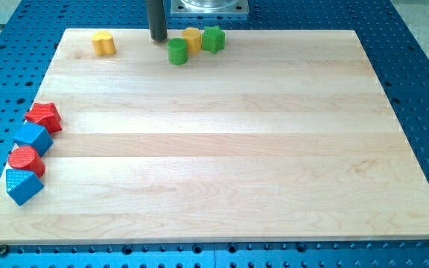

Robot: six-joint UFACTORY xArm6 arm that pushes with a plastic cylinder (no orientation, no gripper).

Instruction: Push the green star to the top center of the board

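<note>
The green star (213, 39) sits at the view's top centre of the wooden board (214, 149), touching a yellow block (192, 38) on its left. A green cylinder (177, 51) stands just below and left of that yellow block. My tip (158, 39) is at the board's top edge, left of the green cylinder and the yellow block, apart from the green star.
A yellow heart-shaped block (103, 42) stands at the top left. At the left edge, from top to bottom, lie a red star (45, 117), a blue cube (33, 138), a red cylinder (26, 160) and a blue triangular block (22, 185).
</note>
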